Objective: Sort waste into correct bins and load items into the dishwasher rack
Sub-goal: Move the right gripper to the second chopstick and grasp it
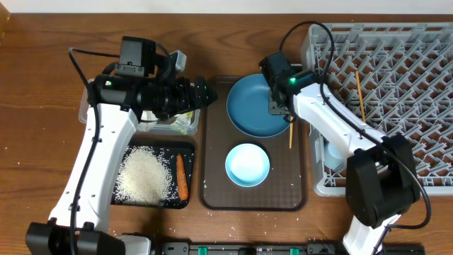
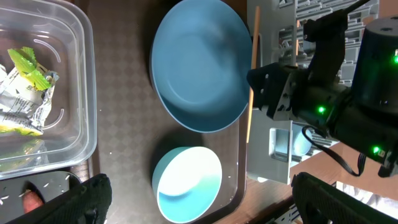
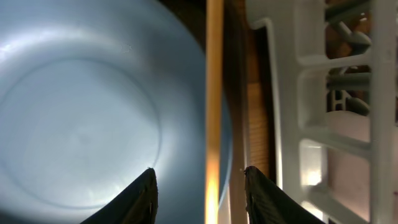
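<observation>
right gripper (image 3: 199,186) jaws stand apart, straddling a wooden chopstick (image 3: 214,74) with a gap on either side. the stick lies along the dark-blue plate (image 3: 81,112) rim, beside the dishwasher rack (image 3: 292,37). left gripper (image 2: 208,196) hangs wide open between the clear tub (image 2: 81,93) and the plate.

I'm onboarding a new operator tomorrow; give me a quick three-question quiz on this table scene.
1. True or false: the carrot lies beside the rice in the black tray.
2. Which thing stands between the right gripper's open jaws? A chopstick, B bowl, C carrot.
3. Fill in: the wrapper lies in the ____.
Key: 1 true; 2 A; 3 clear tub.
</observation>
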Robot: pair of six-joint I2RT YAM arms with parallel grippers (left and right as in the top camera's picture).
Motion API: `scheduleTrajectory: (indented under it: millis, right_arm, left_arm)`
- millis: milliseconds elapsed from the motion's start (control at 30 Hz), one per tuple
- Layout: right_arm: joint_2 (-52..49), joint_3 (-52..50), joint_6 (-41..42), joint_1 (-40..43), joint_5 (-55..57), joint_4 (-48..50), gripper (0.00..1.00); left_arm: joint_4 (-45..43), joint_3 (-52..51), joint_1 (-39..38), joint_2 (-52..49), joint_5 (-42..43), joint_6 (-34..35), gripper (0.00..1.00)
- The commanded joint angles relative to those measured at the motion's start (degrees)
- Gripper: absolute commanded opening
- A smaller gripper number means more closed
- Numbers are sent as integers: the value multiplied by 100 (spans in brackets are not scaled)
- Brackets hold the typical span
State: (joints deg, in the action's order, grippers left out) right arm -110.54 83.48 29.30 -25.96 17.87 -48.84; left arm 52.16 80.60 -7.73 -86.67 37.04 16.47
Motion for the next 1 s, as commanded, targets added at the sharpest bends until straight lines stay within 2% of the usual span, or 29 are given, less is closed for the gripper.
scheduleTrajectory:
  millis: [0,400,967]
  right_arm:
    - [-48,-7,223,87,68,-11,42]
    - [-50,-15,457,83,-378,50,42]
    - [-50,-343,452,109,-413,378,44]
  left_arm:
    - [9,50,-11,-13,-68,-37,95]
    - [9,50,-11,-13,-68,-37,95]
    - [9,50,-11,-13,-68,-37,95]
